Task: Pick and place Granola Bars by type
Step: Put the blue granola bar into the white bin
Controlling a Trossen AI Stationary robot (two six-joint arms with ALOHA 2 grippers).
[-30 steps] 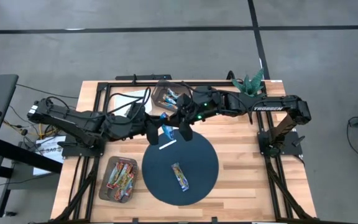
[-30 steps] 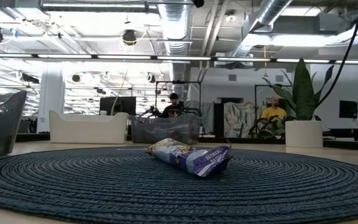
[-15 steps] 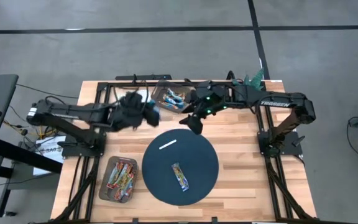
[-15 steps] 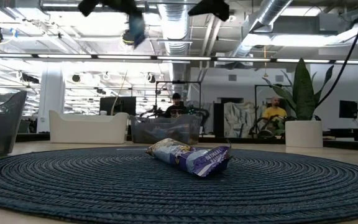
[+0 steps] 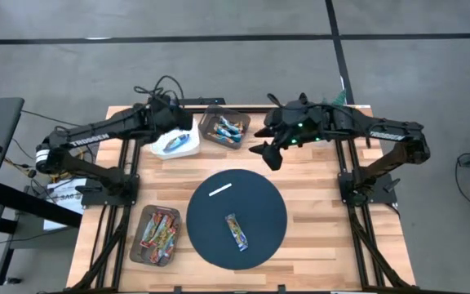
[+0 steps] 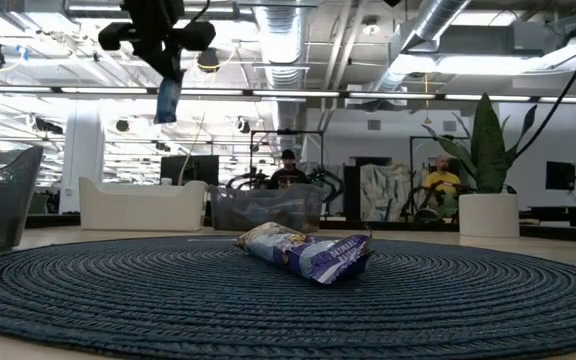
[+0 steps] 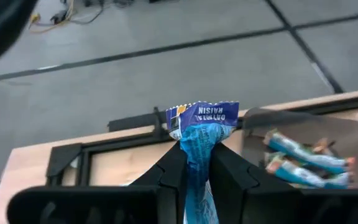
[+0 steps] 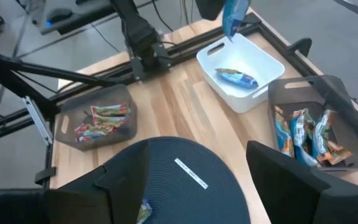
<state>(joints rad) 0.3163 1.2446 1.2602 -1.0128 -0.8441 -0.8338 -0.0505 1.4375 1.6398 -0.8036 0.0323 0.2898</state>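
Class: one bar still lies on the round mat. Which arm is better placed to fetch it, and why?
The right. Its open gripper is free and hangs near the mat, while the left gripper is shut on a blue bar above the white bin. The remaining bar lies on the mat.

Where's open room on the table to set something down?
Bare wood right of the round mat is free, and most of the mat around its one bar and white strip. The back edge is crowded: white bin, grey bin, left gripper holding a blue bar.
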